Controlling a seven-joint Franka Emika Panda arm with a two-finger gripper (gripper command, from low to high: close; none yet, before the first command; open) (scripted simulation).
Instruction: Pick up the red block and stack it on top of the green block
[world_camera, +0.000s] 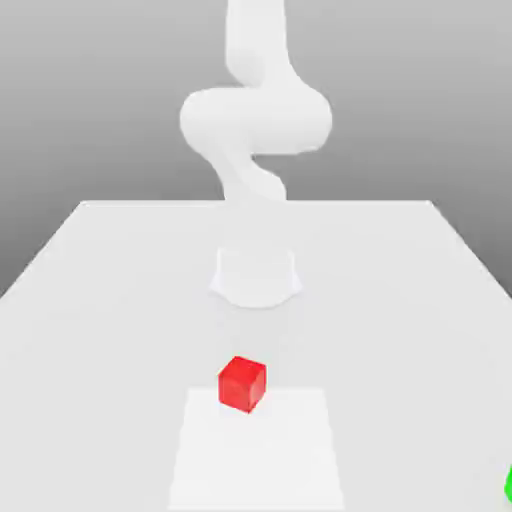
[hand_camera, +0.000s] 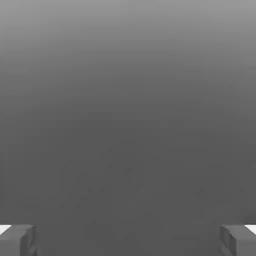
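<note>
Both fingertips (hand_camera: 26, 239) of the pincer (hand_camera: 128, 240) stand wide apart, with nothing gripped or touched between them.

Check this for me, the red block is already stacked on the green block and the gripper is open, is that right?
Not quite: the exterior view shows the red block apart from the green block, not stacked. The gripper is open.

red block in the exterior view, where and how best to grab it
Probably best from above, fingers closing on two opposite upright faces of the red block. It is a plain cube with its top free, and it sits turned at an angle, so the gripper should likely twist to match.
</note>
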